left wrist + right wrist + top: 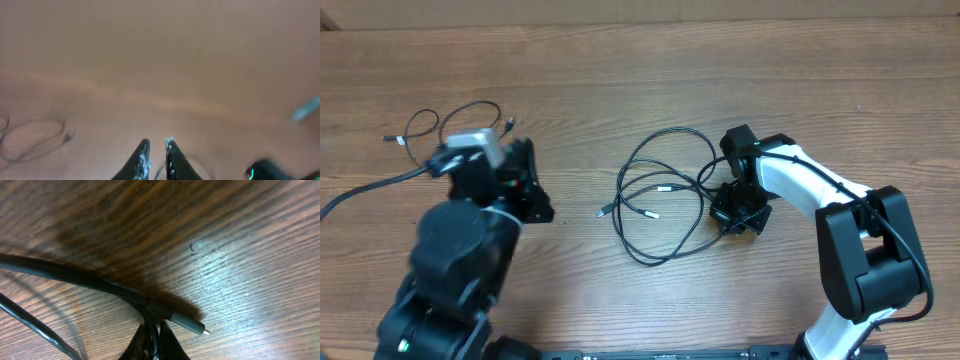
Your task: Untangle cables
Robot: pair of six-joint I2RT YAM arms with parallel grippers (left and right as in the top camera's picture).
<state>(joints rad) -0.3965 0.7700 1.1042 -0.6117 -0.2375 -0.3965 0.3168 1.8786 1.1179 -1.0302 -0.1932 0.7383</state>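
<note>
You're looking at a brown wood-grain table (620,60), a paler tan strip (620,8) past its far edge, and a small scuff (195,246) in the grain.

Overhead view: bright, even light from above; the table (620,60) shows grain clearly with no hard glare; shadows under the arms are short and soft; the cables (660,205) read crisp at centre.

Left wrist view: heavily blurred and washed to a flat pinkish orange; only the left gripper (156,146) at 6 o'clock has some edge; a loop at 8 o'clock is smeared.

Right wrist view: very close; a dark shadow spreads from 10 o'clock toward centre; pale sheen glints on the grain at 4 o'clock; the plug (187,324) tip catches light; the strand at 9 o'clock is soft.
</note>
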